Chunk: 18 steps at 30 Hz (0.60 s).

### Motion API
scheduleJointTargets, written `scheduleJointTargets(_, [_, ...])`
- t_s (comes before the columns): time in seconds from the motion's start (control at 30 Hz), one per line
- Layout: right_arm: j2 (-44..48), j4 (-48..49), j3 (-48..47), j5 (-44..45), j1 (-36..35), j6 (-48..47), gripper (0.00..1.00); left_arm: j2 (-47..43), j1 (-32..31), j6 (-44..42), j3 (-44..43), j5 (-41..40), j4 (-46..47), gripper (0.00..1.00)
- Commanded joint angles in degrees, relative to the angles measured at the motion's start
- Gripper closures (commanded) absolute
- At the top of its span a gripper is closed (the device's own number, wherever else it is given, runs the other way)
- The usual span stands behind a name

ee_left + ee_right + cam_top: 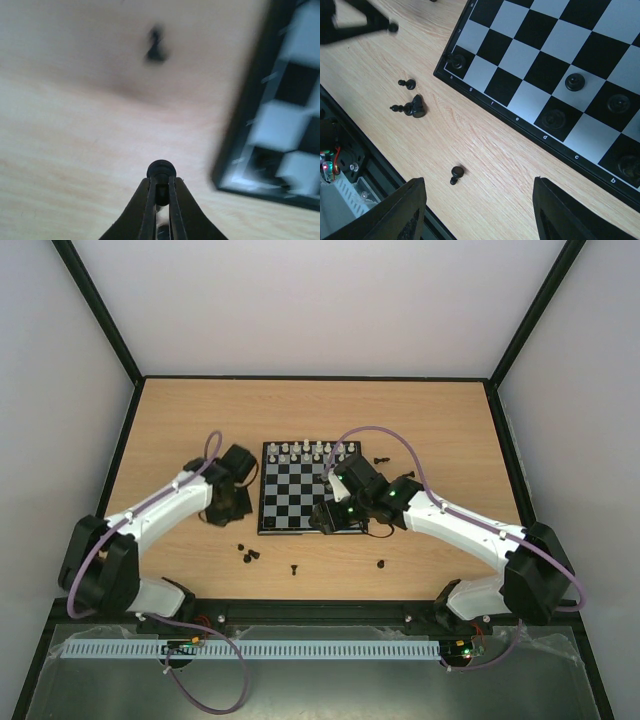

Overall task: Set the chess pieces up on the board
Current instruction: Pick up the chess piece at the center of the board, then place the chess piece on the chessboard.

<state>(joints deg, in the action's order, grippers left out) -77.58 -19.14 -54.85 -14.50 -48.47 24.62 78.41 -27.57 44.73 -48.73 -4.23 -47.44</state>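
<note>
Left wrist view: left tool (161, 186) pinched tight on a black piece (161, 169), just off the board (232, 150) corner.
We want it upright, lifted clear, then seated mid-square; right tool (480, 210) hangs half open, empty, above stray pieces (415, 106) on the tabletop (485, 160).

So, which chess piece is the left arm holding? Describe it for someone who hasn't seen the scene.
Find the chessboard in the middle of the wooden table, then its near-left corner. Beside that corner is the left pincer, shut on a black pawn. Unlike the loose black pieces lying on the table nearby, only its round head shows, pinched between the fingertips.
</note>
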Motion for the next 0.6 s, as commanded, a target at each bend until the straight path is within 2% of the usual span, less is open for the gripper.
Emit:
scheduleJointTargets(0.0, [1.7,-1.6,0.3,1.6,-0.4,-0.4,0.41,5.5,-1.2,-7.2,-14.8,-1.9,-7.7,0.97])
scheduleJointTargets(0.17, [3.3,-3.9,-1.4,5.6,-0.4,-0.1,0.41,14.3,-4.9,-11.0,-29.9,-0.6,-11.3,0.96])
scheduleJointTargets(0.3, [5.7,-6.0,-2.1,9.2,-0.4,0.4,0.41,20.7,-8.8,-12.6,-37.5,0.7,-12.3,0.96])
scheduleJointTargets(0.4, [8.3,-7.4,-1.6,12.6,-0.2,1.1,0.4,25.0,-11.6,-13.1,-39.9,1.8,-12.0,0.95])
scheduleJointTargets(0.57, [12.4,-9.5,-1.0,16.7,0.5,1.9,0.4,28.4,-14.1,-13.1,-38.1,4.6,-8.4,0.95])
